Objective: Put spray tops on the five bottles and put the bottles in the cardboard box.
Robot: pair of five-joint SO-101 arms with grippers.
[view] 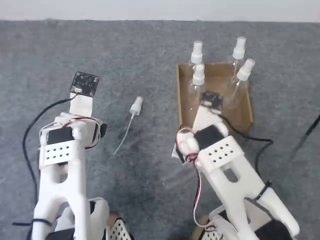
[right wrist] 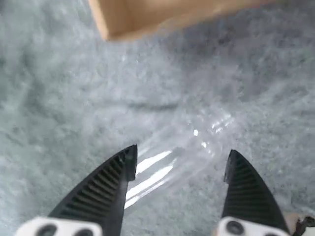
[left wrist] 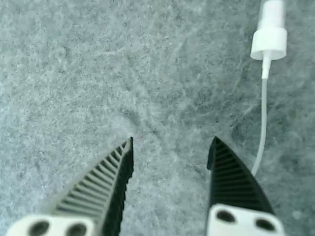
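Left tool [left wrist: 172, 142] hangs released beside the white plastic spray top [left wrist: 268, 42]; right tool [right wrist: 182, 150], spread wide, hovers over a clear plastic bottle [right wrist: 189, 135].

Blurred clear bottle [right wrist: 189, 142], cardboard box [right wrist: 147, 17] partly beyond the edge

I am looking at what seems to be a robotics test bench. 2 white printed arms, the left arm [view: 62, 165] and the right arm [view: 225, 160], stand side by side on grey carpet-like matting [view: 150, 60]. A loose black cable [view: 25, 145] and red wires [view: 199, 185] trail from them, and a plain pale wall [view: 160, 9] runs behind.
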